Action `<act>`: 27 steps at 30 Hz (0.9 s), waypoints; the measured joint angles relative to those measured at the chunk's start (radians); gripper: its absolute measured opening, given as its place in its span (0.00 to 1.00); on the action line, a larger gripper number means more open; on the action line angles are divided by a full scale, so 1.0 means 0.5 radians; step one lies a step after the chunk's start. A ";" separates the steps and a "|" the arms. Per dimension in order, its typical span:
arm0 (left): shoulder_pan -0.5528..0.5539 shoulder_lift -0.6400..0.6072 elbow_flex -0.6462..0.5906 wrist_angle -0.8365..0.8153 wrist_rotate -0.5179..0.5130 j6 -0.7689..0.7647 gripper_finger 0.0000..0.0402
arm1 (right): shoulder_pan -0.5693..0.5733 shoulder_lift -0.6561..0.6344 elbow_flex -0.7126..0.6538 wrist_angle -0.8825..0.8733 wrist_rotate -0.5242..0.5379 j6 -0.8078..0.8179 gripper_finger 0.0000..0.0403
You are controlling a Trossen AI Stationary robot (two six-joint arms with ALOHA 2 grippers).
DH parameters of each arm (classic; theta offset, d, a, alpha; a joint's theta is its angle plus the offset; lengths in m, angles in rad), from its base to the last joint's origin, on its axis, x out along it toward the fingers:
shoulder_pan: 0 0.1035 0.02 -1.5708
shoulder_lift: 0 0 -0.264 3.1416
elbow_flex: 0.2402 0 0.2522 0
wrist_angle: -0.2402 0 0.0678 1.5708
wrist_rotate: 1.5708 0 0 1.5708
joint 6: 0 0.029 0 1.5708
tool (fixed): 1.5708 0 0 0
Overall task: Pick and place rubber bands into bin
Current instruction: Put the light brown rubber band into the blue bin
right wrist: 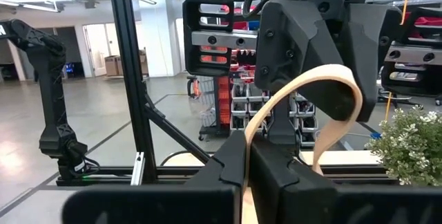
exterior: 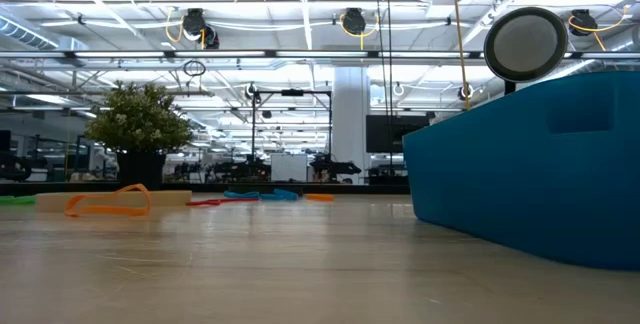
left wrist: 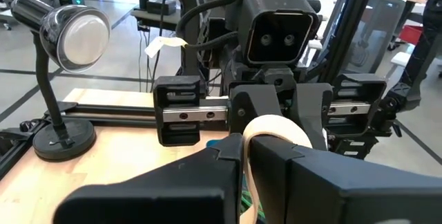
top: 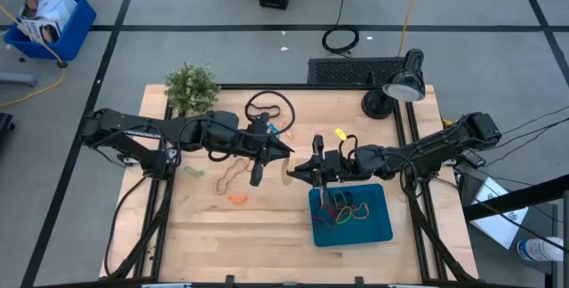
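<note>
Seen from above, the left hand (top: pixel 286 150) and right hand (top: pixel 292 173) meet nose to nose just beyond the teal bin (top: pixel 380 227), each pinched shut on one tan rubber band (top: pixel 288 169) stretched between them. The bin holds a tangle of coloured bands (top: pixel 347 212); looser ones lie on the bench (top: pixel 267 244) well to its left, with bare wood toward the front edge. At bench height neither arm shows; the bin's wall (exterior: pixel 520 169) fills the right side, an orange band (exterior: pixel 108 202) lies far left. The left wrist view shows its fingers (left wrist: pixel 276 175) together on the tan loop (left wrist: pixel 280 128). The right wrist view shows the same loop (right wrist: pixel 324 99) arching above its closed fingers (right wrist: pixel 276 175).
</note>
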 joint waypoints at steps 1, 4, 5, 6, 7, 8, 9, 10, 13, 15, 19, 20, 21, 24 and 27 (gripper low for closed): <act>-0.006 0.000 0.000 0.000 0.000 0.010 0.08 | 0.000 -0.001 0.000 0.000 -0.001 0.000 0.01; -0.024 0.000 0.000 0.000 0.001 0.029 0.11 | 0.000 -0.002 0.000 0.001 0.000 -0.012 0.01; -0.028 0.000 0.000 0.000 0.001 0.040 0.13 | 0.000 -0.002 0.000 0.000 0.000 -0.031 0.01; -0.034 0.000 0.000 -0.001 0.001 0.055 0.15 | 0.000 -0.002 0.000 -0.001 0.000 -0.045 0.01; -0.039 0.000 0.000 -0.001 0.001 0.069 0.17 | 0.000 -0.002 0.000 0.000 0.000 -0.052 0.01; -0.044 0.000 0.000 -0.001 0.001 0.082 0.20 | 0.000 -0.002 0.000 0.000 0.000 -0.052 0.01; -0.049 0.000 0.000 -0.001 0.001 0.101 0.22 | 0.000 -0.002 0.000 0.000 0.000 -0.052 0.01; -0.053 0.000 0.000 -0.003 0.001 0.126 0.25 | 0.000 -0.002 0.000 0.000 0.000 -0.052 0.01; -0.065 0.000 0.000 -0.016 0.002 0.162 0.31 | 0.000 -0.002 0.000 0.000 0.000 -0.053 0.01; -0.069 -0.003 0.001 -0.054 0.002 0.160 0.33 | 0.000 -0.006 0.000 -0.002 0.000 -0.053 0.01; -0.069 -0.065 0.002 -0.237 0.002 0.149 0.36 | 0.005 -0.073 0.000 -0.110 0.001 -0.053 0.01; -0.069 -0.082 0.002 -0.291 0.002 0.134 0.37 | 0.005 -0.100 0.001 -0.159 0.001 -0.052 0.01; -0.069 -0.094 0.002 -0.340 0.002 0.120 0.37 | 0.007 -0.127 0.001 -0.204 0.001 -0.050 0.01; -0.069 -0.134 0.002 -0.419 0.002 0.078 0.37 | 0.011 -0.221 0.001 -0.380 0.001 -0.038 0.01; -0.069 -0.190 0.002 -0.502 0.007 0.037 0.37 | 0.019 -0.329 0.001 -0.638 -0.001 0.029 0.01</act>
